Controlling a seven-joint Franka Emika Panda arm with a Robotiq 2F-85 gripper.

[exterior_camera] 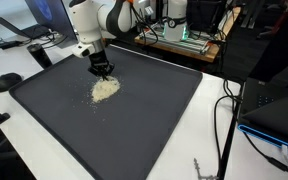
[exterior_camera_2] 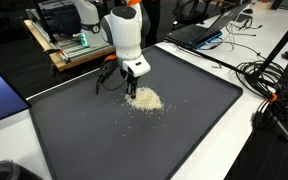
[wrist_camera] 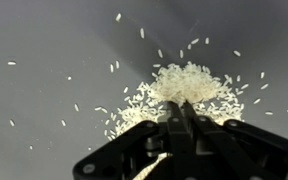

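A small heap of white rice grains [exterior_camera: 105,89] lies on a dark grey mat [exterior_camera: 144,125]; the same rice heap [exterior_camera_2: 146,99] shows on the mat [exterior_camera_2: 174,130] from the opposite side. My gripper [exterior_camera: 103,71] is down at the mat in the heap's edge, fingers nearly closed. From the opposite side the gripper [exterior_camera_2: 132,86] stands right beside the pile. In the wrist view the nearly shut gripper [wrist_camera: 180,106] points at the rice pile [wrist_camera: 184,85], with loose grains scattered around it. A little rice is most likely held between the fingers.
The mat covers a white table [exterior_camera: 209,100]. Cables [exterior_camera: 229,110] run along one side, with a laptop [exterior_camera_2: 199,33] and electronics [exterior_camera: 179,35] behind. More cables [exterior_camera_2: 269,80] lie off the mat's corner. A dark round object [exterior_camera: 8,81] sits near one corner.
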